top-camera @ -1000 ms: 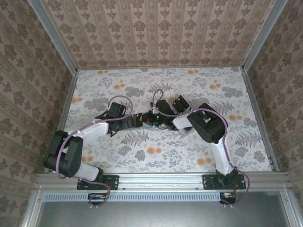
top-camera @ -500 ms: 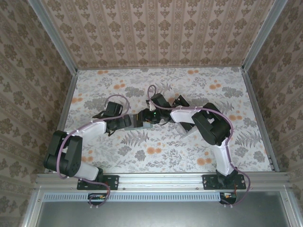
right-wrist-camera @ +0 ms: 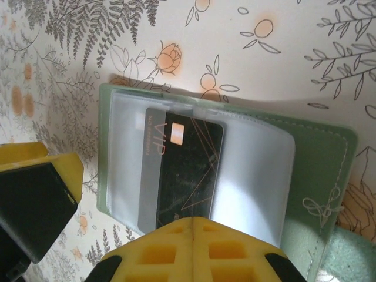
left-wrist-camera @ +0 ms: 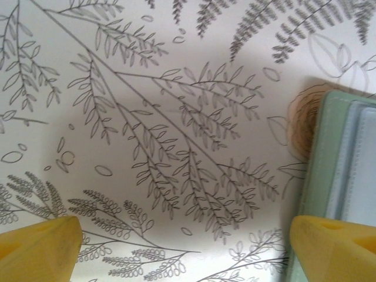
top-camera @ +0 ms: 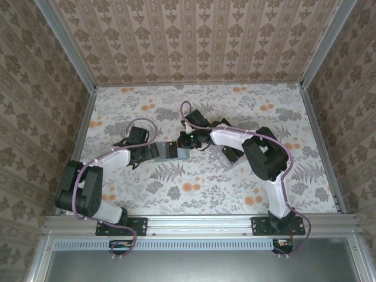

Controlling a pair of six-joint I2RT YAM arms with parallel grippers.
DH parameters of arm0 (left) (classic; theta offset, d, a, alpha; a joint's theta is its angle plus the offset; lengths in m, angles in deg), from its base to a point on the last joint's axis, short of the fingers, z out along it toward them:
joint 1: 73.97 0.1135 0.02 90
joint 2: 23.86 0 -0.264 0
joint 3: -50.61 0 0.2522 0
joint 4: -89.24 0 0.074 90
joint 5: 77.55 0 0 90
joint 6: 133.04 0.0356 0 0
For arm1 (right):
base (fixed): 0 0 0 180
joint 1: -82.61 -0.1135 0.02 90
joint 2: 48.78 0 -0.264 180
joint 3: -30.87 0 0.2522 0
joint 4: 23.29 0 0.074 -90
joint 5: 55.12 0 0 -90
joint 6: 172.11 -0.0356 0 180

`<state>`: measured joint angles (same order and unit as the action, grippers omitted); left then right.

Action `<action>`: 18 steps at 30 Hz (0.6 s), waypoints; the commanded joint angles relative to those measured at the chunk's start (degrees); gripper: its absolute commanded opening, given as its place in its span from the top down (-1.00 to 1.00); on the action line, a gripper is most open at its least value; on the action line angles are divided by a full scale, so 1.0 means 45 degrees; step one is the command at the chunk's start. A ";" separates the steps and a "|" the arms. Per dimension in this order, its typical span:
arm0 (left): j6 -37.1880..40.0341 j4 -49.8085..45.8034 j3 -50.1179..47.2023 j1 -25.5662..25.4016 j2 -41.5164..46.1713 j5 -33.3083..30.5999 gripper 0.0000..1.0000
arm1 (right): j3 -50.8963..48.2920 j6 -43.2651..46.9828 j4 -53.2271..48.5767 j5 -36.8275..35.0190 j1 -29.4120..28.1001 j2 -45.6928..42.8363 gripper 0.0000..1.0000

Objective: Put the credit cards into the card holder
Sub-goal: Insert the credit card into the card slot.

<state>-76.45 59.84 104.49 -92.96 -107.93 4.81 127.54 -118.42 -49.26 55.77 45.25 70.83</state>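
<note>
My left pincer [left-wrist-camera: 185,251] stood spread as wide as it goes, low over the flower-and-fern printed surface [left-wrist-camera: 147,106], with nothing between its yellow fingertips [left-wrist-camera: 36,244]. In the left wrist view the right-hand fingertip sat at the near edge of the card holder [left-wrist-camera: 343,170], though I could not tell whether it touched it. The rest of the gap showed bare fern print.

From above, the card holder [top-camera: 171,150] lay near the middle of the surface, between my two arms, with the left pincer just beside it on the left and my right wrist reaching in over it from the right.

In the right wrist view, the sage-green card holder [right-wrist-camera: 317,170] lay open and flat. One dark credit card [right-wrist-camera: 188,167], lettered "VIP", lay inside its clear sleeve [right-wrist-camera: 252,170], square to the case. The card's near end was hidden behind my fingers.

My right pincer [right-wrist-camera: 192,235] was closed, its yellow fingers pressed together at the holder's near edge, over the sleeve. I could not tell whether they pinched the card's hidden end or gripped nothing.
</note>
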 commanded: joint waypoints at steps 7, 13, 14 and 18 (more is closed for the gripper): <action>-0.0126 -0.0659 -0.0063 0.0138 -0.0447 -0.0589 -1.00 | 0.0966 0.0414 -0.1078 -0.0408 -0.0012 0.1010 0.92; -0.0038 -0.0569 -0.0023 0.0125 -0.0764 -0.0510 -1.00 | 0.1385 0.0458 -0.1194 -0.0275 -0.0114 0.1433 0.93; -0.0032 -0.0563 0.0008 0.0117 -0.0786 -0.0511 -1.00 | 0.1444 0.0455 -0.1220 -0.0251 -0.0134 0.1509 0.93; 0.0060 -0.0566 0.0137 0.0117 -0.0927 -0.0482 -1.00 | 0.1729 0.0453 -0.1319 -0.0154 -0.0231 0.1746 0.93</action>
<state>-76.43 58.51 104.71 -92.65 -110.16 2.58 133.16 -117.31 -53.00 54.78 44.79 76.93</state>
